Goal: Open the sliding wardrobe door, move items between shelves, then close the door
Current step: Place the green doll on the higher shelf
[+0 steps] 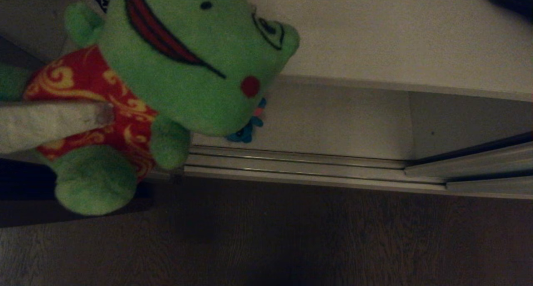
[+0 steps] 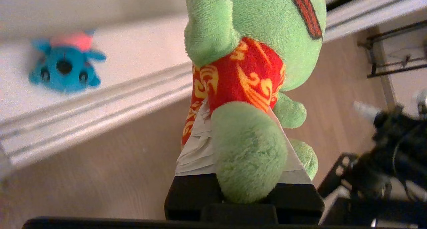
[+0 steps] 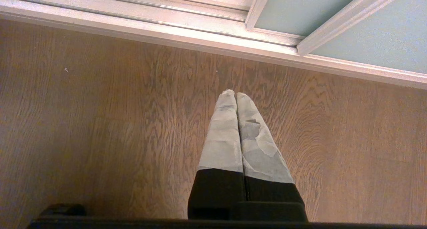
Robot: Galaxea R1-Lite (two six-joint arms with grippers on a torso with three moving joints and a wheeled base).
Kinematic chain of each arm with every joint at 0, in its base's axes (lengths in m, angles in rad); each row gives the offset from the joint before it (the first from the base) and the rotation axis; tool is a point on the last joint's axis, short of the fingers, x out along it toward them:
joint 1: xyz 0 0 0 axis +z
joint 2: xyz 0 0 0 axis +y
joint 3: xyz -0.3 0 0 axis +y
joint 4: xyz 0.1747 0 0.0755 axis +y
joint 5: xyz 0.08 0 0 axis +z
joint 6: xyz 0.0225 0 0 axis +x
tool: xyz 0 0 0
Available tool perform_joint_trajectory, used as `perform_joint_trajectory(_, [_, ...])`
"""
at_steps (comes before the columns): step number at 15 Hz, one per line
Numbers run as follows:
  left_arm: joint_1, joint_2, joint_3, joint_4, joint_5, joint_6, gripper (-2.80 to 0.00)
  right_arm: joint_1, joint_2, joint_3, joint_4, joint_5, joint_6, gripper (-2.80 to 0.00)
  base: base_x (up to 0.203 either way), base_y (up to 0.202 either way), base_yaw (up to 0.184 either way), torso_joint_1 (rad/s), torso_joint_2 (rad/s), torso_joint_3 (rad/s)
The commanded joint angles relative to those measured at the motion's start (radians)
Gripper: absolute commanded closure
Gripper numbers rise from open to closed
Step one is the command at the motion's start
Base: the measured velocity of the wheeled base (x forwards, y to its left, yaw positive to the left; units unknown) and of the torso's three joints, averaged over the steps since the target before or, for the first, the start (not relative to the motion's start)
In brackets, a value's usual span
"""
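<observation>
The left end effector (image 2: 238,122) reaches in from the robot's left, raised close under the head camera, its tape-wrapped fingers (image 1: 54,121) closed on the torso of the green frog plush (image 1: 183,65). The toy hangs clear of the floor, head tipped away from the fingers and legs dangling nearer the wrist. Its pile is short and fuzzy; it wears a red vest with swirling yellow scrollwork, has a stitched red mouth, black-outlined eyes and a round red cheek spot. No writing can be read on it.

Beyond the held frog, well apart from the fingers, the teal plush (image 2: 65,64) with a pink-red patch lies on the lower shelf (image 1: 333,123), a smooth off-white board. Above that runs the upper shelf (image 1: 395,36), equally plain. Between the shelf and the dark wood-grain floor (image 1: 291,236) lies the ribbed silvery track (image 1: 291,165).

The right end effector (image 3: 235,95) hangs over the floor with its tape-wrapped fingers pressed together, holding nothing. Past its tips, the sliding wardrobe door (image 3: 300,9), a matte pale grey-green panel with a slim light frame, stands in the track.
</observation>
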Motion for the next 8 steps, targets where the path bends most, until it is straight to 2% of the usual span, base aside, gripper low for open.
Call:
perform_joint_trajectory(1, [-0.013, 0.146, -0.11, -0.005, 0.03, 0.002, 0.0, 0.0, -0.001, 0.0, 0.0, 0.0, -0.001, 0.0, 0.0, 0.0, 0.0, 0.0, 0.0, 0.0])
perform_joint_trajectory(3, [-0.044, 0.236, -0.21, -0.046, 0.096, 0.004, 0.0, 0.0, -0.001, 0.002, 0.0, 0.0, -0.001, 0.0, 0.0, 0.0, 0.0, 0.0, 0.0, 0.0])
perform_joint_trajectory(5, [-0.085, 0.335, -0.311, -0.082, 0.192, 0.013, 0.0, 0.0, -0.001, 0.002, 0.0, 0.0, -0.001, 0.0, 0.0, 0.0, 0.0, 0.0, 0.0, 0.0])
perform_joint_trajectory(8, [-0.108, 0.475, -0.456, -0.134, 0.264, 0.021, 0.0, 0.0, -0.001, 0.001, 0.0, 0.0, -0.001, 0.0, 0.0, 0.0, 0.0, 0.0, 0.0, 0.0])
